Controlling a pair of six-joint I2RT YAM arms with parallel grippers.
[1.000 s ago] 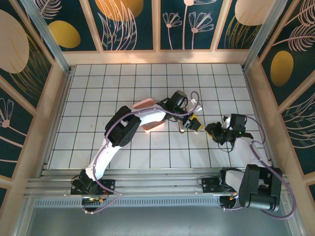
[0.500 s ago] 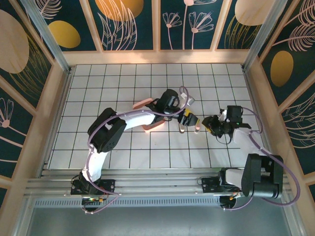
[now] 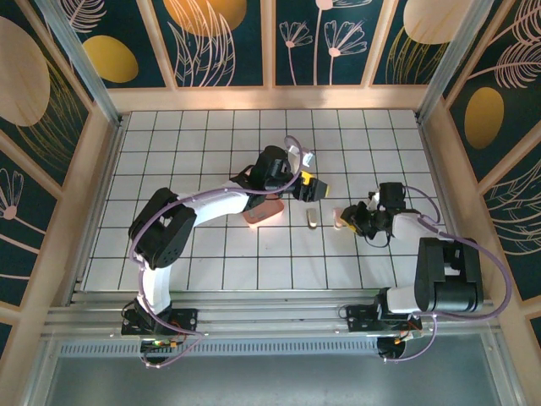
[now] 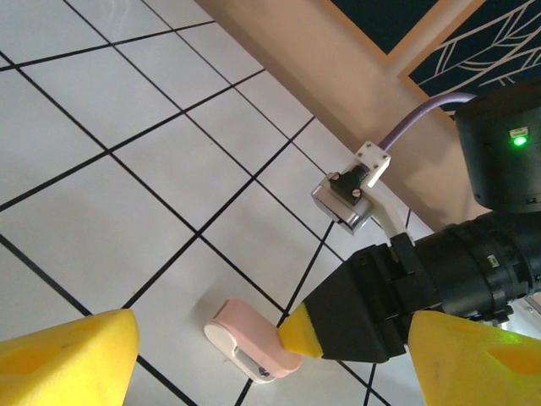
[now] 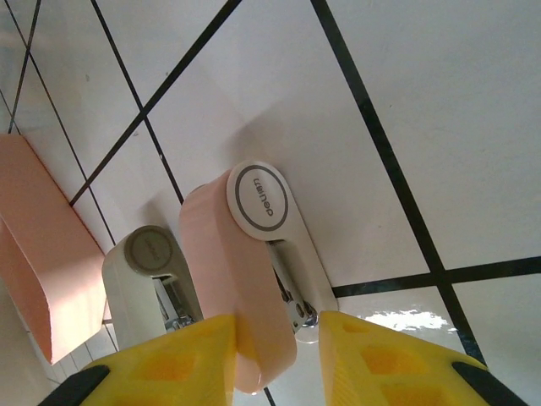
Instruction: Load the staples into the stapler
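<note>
Loading is judged not yet done.

- The tiled table (image 3: 211, 152) carries the pink tray (image 3: 269, 211) mid-table, partly covered by the left arm.
- The left gripper (image 3: 306, 188) is held wide with nothing in it, just off the tray's right edge.
- The right gripper (image 3: 349, 222) is drawn narrow around a pink stapler (image 5: 220, 271), which lies on the tiles.
- The beige stapler (image 3: 312, 218) is laid free between the tray and the pink stapler, untouched by either gripper. Whether its magazine is open cannot be told.
- The staples are too small to be made out.

Judged left to do: a strip picked up, the magazine opened, the strip fed in, the magazine closed.
</note>
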